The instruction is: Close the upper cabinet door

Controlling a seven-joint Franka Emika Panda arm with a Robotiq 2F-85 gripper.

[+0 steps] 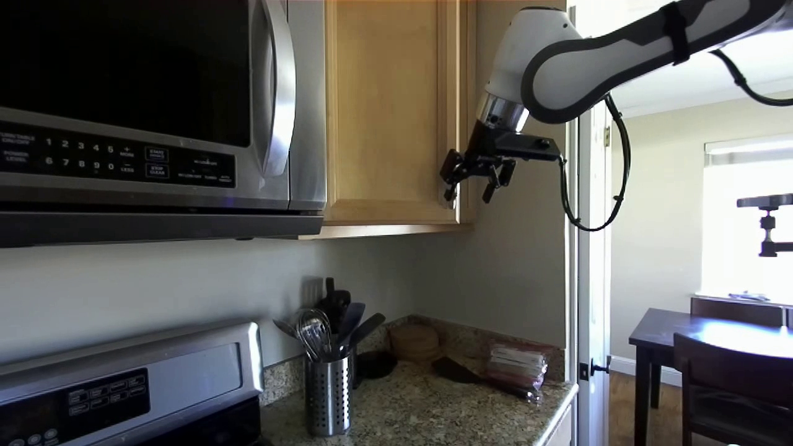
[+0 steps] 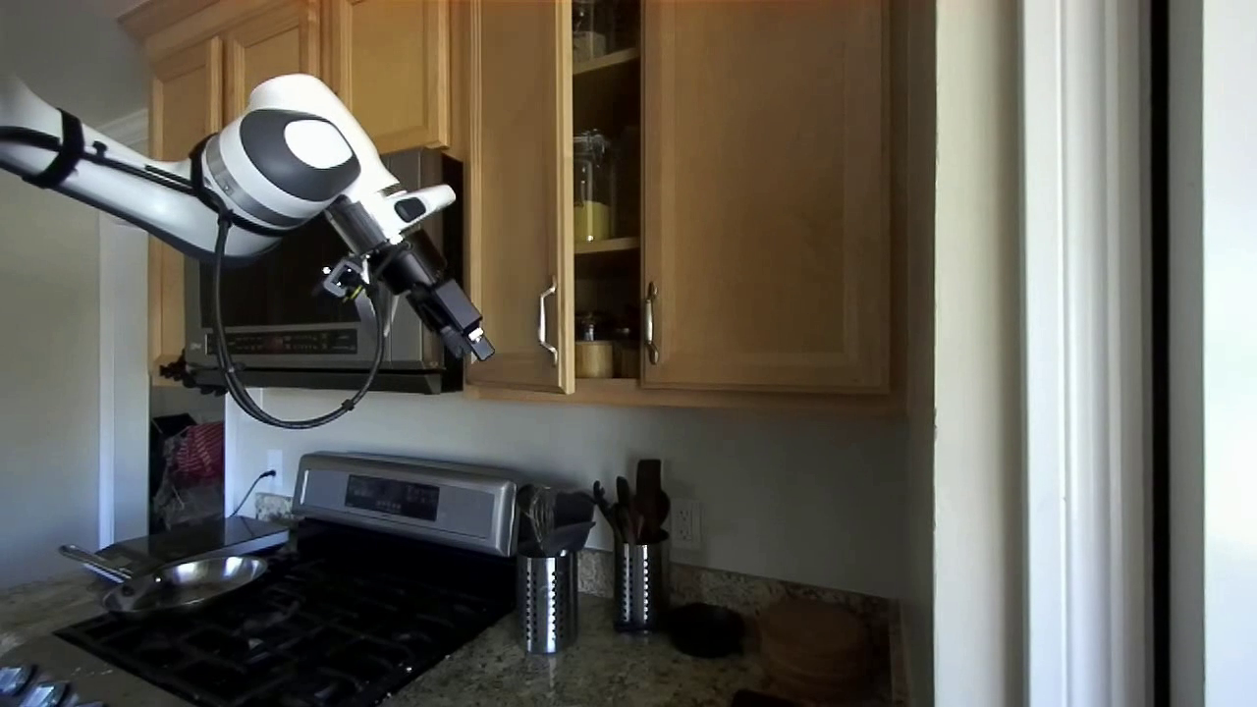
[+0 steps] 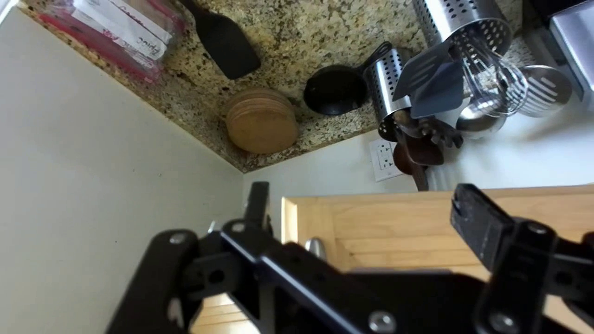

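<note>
The upper cabinet door (image 1: 387, 111) is a flat honey-coloured panel beside the microwave. In an exterior view the door (image 2: 518, 196) stands ajar, and its metal bar handle (image 2: 547, 322) is near the lower free edge. My gripper (image 1: 469, 193) is open and empty at the door's lower free corner; one finger overlaps the handle there. It also shows in an exterior view (image 2: 469, 346), in front of the door's lower hinge side. In the wrist view the open fingers (image 3: 364, 199) straddle the door's lower corner (image 3: 394, 227); the handle tip (image 3: 316, 247) shows between them. Contact cannot be told.
The microwave (image 1: 124, 136) is beside the door. A neighbouring cabinet door (image 2: 766, 196) looks shut. Jars (image 2: 592, 187) stand on shelves in the gap. Below are utensil holders (image 2: 547, 604), a stove (image 2: 295, 609) and a counter (image 1: 396, 409). A side wall (image 3: 93, 185) is close by.
</note>
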